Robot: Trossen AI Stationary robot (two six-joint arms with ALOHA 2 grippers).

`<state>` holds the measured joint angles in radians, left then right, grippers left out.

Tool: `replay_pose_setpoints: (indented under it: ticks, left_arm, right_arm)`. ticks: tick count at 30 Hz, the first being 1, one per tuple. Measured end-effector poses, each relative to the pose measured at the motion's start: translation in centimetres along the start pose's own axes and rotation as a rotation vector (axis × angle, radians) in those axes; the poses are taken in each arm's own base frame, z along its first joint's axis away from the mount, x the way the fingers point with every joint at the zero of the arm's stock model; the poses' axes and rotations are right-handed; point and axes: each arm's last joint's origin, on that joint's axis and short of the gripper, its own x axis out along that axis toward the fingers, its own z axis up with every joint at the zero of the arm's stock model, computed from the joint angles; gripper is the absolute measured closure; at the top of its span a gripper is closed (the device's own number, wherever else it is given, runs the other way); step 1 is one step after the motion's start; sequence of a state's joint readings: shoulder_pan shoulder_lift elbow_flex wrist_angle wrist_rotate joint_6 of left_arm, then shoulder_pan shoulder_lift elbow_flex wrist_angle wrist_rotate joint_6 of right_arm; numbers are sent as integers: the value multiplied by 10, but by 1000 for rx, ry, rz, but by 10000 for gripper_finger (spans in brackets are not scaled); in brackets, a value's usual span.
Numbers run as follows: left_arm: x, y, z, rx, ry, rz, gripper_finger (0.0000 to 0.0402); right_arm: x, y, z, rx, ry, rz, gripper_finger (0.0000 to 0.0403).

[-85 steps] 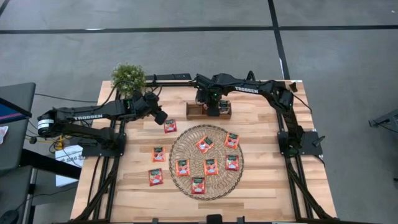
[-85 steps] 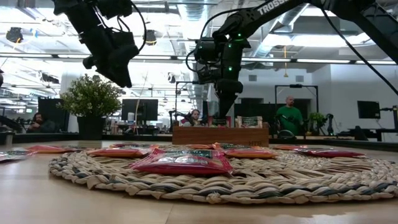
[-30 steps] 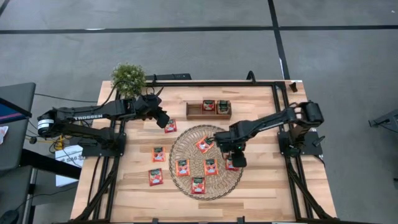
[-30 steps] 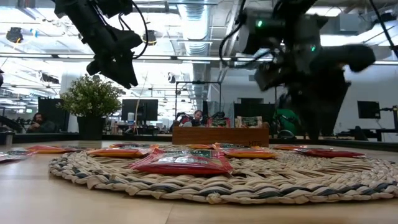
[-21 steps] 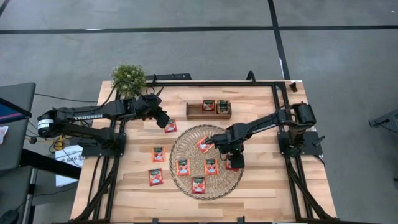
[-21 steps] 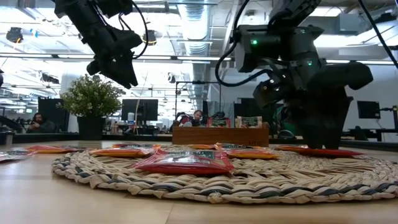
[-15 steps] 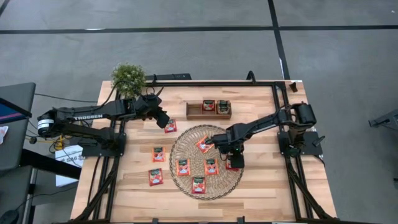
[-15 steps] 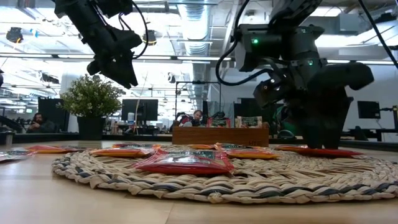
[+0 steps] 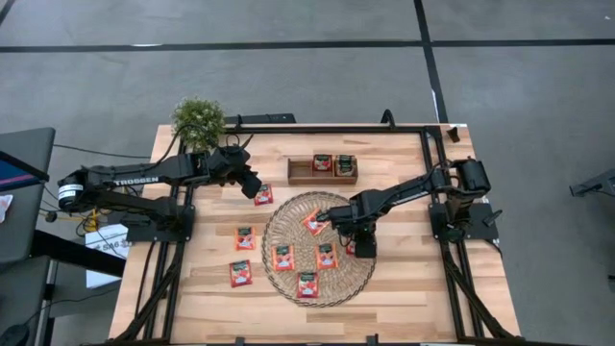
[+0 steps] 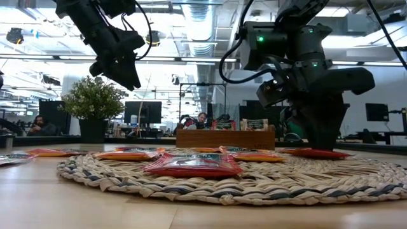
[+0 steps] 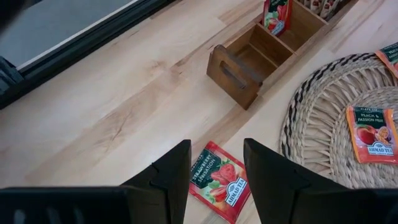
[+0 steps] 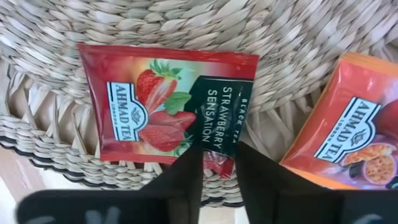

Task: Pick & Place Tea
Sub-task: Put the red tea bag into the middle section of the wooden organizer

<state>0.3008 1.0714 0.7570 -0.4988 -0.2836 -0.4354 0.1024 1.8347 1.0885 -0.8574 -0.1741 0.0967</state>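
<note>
The strawberry tea sachet (image 12: 168,106) lies flat on the round woven mat (image 9: 288,234), near the mat's right edge — the side toward the desk's right edge. The right pincer (image 12: 217,163) is down on it: its two dark fingers have closed in on the sachet's near edge, and the foil puckers between them. In the low view the sachet (image 10: 316,153) still rests on the mat under that pincer (image 10: 321,141). Just beside it on the mat lies an orange sachet (image 12: 348,134).

Four more sachets lie on the mat; one of them (image 9: 282,258) sits toward its left side. Three lie on the bare desk (image 9: 404,288) left of the mat, among them one (image 9: 245,237) close to the mat's edge.

The left pincer (image 11: 214,171) hovers above a red sachet (image 11: 219,181) on the desk, to the left of the wooden tray (image 9: 302,174). Its fingers stand apart, empty, one on each side of the sachet as seen from the wrist.

The tray stands near the desk's far edge and holds sachets upright in its compartments — two show from above (image 9: 333,163). A potted plant (image 9: 198,119) stands at the far left corner.
</note>
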Motion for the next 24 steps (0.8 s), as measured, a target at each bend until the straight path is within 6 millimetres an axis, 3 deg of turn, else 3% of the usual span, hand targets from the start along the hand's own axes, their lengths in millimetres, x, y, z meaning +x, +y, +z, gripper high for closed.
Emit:
replay_pose_setpoints:
  ticks: [13, 18, 24]
  left_arm:
    - [0, 0, 0, 2, 0, 0, 261]
    - [0, 0, 1, 7, -7, -3, 261]
    - [0, -1, 2, 15, -17, -8, 261]
  right_arm:
    - [-13, 1, -8, -7, 19, -2, 400]
    - [-33, 4, -10, -14, -26, -37, 402]
    - [-76, 4, -11, -10, -124, -98, 402]
